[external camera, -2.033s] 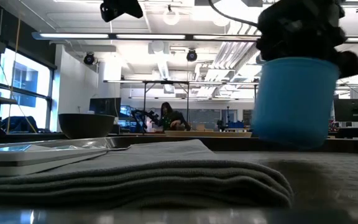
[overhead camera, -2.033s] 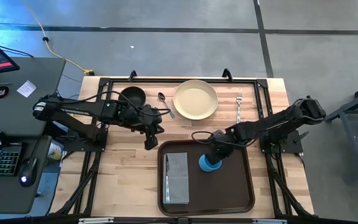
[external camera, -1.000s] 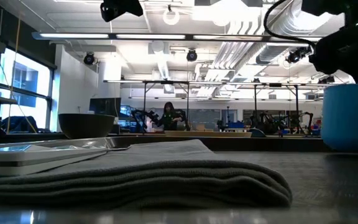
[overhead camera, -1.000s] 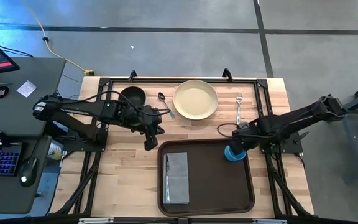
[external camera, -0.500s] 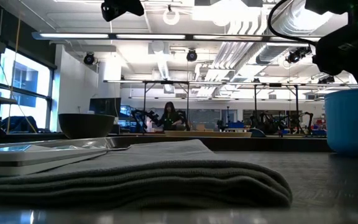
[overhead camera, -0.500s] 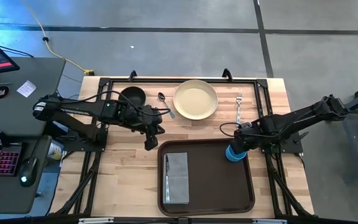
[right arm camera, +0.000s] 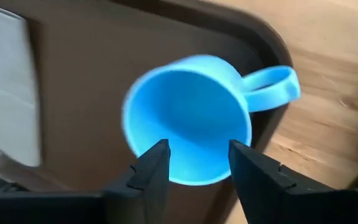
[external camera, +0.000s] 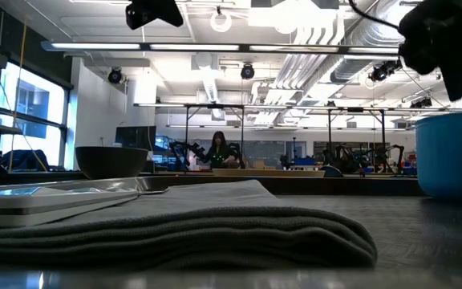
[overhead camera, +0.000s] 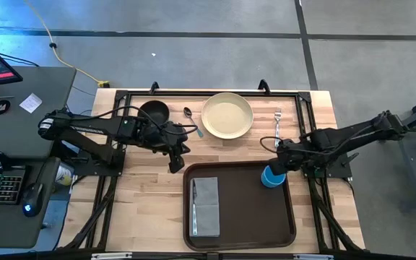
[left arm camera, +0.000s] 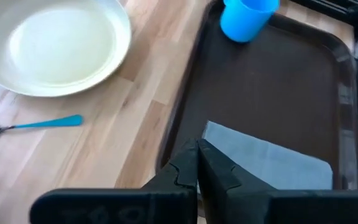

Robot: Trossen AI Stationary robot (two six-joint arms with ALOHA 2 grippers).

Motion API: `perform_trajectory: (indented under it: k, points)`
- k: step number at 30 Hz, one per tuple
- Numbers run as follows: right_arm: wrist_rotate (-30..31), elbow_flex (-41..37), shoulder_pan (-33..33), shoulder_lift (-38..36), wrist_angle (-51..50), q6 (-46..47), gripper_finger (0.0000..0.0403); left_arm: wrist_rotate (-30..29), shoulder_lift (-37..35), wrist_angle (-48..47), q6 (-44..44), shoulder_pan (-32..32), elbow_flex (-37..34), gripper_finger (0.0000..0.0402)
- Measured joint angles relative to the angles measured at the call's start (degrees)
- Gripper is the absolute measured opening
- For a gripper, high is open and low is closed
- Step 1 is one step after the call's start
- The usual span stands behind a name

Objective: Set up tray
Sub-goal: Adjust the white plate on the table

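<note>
One cup placed upper right of tray
R gripper fingers spread, should lift straight up w/o tipping it; L gripper pressed together, idle center-left

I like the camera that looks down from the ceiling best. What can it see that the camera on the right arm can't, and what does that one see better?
Only the high view shows the plate, fork, spoon, black bowl and the left gripper. Only the right wrist view looks inside the blue cup and shows its handle sticking out over the tray's rim, with the right gripper open. Both show cup, tray and grey napkin.
</note>
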Motion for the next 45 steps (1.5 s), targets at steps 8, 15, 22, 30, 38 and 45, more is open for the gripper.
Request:
perform_trajectory:
  k: [8, 15, 22, 30, 38, 45]
  points:
    - [6.57, 6.41, -0.11, 0.12, -0.03, -3.40, 0.0154, -0.65, 0.00, -0.01, -0.16, 0.00, 0.00, 0.0059]
    - [10.19, 14.62, -6.72, 6.23, 0.43, -16.15, 0.0140, -4.78, 0.00, -3.92, -3.78, 0.04, 0.00, 0.0060]
    - [5.88, 21.75, -14.87, 18.38, 8.67, -33.75, 0.0138, -2.08, 0.00, -7.21, -6.67, 0.79, 0.02, 0.0060]
    - [0.71, 26.19, -15.35, 32.72, 18.44, -44.53, 0.0138, -2.11, -0.42, -19.55, -14.65, 0.76, 0.02, 0.0060]
    - [-1.87, 33.44, -24.64, 44.40, 16.61, -61.37, 0.0138, 0.33, -1.35, -21.53, -18.67, 0.74, 0.07, 0.0060]
    - [-2.19, 38.77, -28.29, 52.91, 14.22, -75.34, 0.0138, 4.61, -2.00, -22.73, -20.72, 0.72, -0.01, 0.0060]
